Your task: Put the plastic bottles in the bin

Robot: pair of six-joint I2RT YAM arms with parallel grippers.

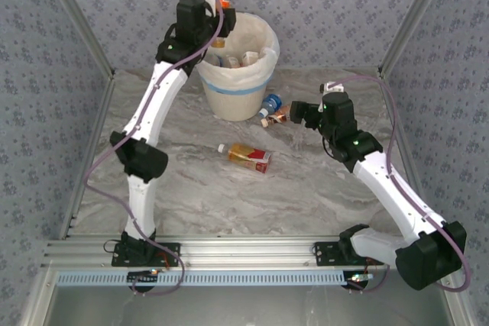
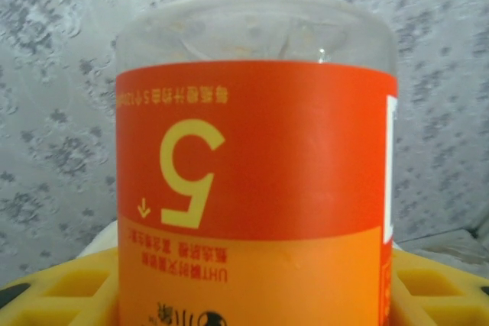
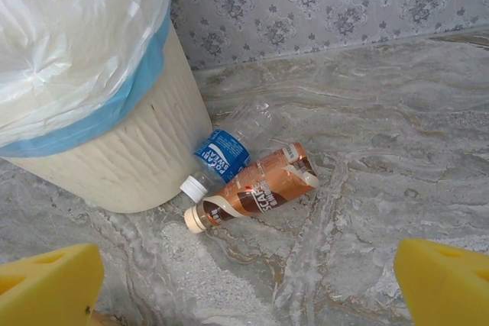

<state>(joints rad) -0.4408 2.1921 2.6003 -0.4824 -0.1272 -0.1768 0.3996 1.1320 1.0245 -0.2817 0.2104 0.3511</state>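
Grey floral wallpaper backs a marbled grey surface (image 1: pixel 191 188), where a cream-white bin (image 1: pixel 229 101) with a light blue band and a white plastic liner stands near the far wall. The left fingers (image 2: pixel 61 292), padded in yellow foam, pinch an orange-labelled plastic bottle (image 2: pixel 252 166) between them. Its clear end points toward the wallpaper, and a large yellow "5" reads upside down in the left wrist view. Seen from above, that bottle hangs at the bin's far left rim. Several bottles (image 1: pixel 241 59) lie inside the liner. The right fingers (image 3: pixel 46 284) are spread wide with nothing between them, hovering over the surface just right of the bin. Below them a blue-labelled bottle (image 3: pixel 221 154) with a white cap lies against the foot of the bin, and a brown-labelled bottle (image 3: pixel 256 188) lies touching it, both on their sides. Well apart, nearer the arms, a bottle with an orange and red label (image 1: pixel 248 156) lies on its side in the open middle of the surface
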